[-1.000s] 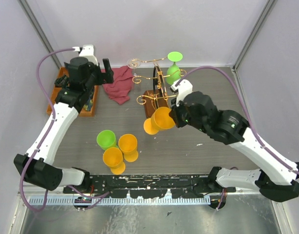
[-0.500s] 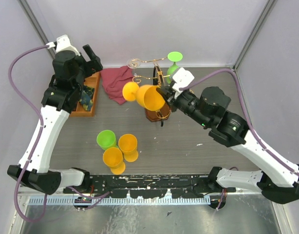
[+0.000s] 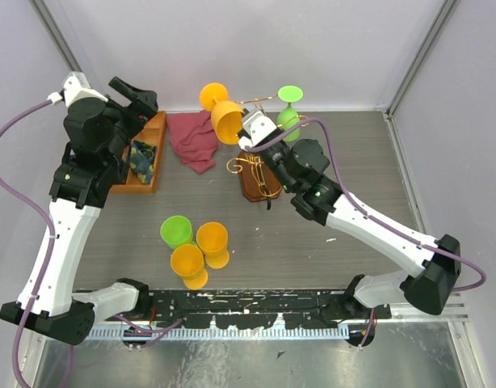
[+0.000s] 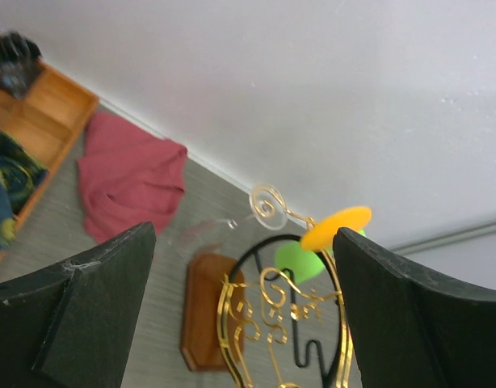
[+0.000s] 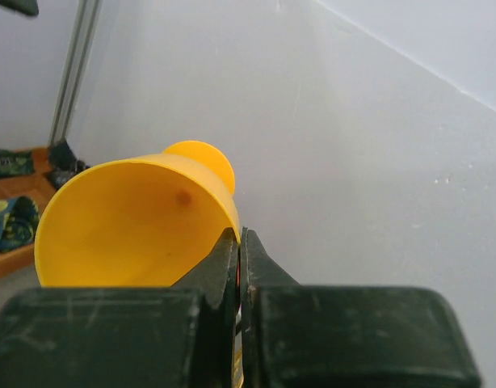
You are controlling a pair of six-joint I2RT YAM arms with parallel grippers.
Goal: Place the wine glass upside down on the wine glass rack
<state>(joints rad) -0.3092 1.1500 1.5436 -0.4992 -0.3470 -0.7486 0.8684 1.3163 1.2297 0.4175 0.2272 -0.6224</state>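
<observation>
Glass [image 3: 225, 121]: your right gripper [image 5: 238, 245] pinches its rim and has swung it from the rack's [image 3: 258, 186] front to above it.
Left gripper [image 3: 137, 94]: wide, empty, backed off.
Meaning: a handover to the left gripper comes next, I'd guess.

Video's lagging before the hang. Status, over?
Left gripper open, empty. Right gripper shut on orange wine glass rim, glass tilted beside wine glass rack top. Green glass already on rack; nothing seen blocking.

No readable text (labels, numbers, signs) anywhere.
</observation>
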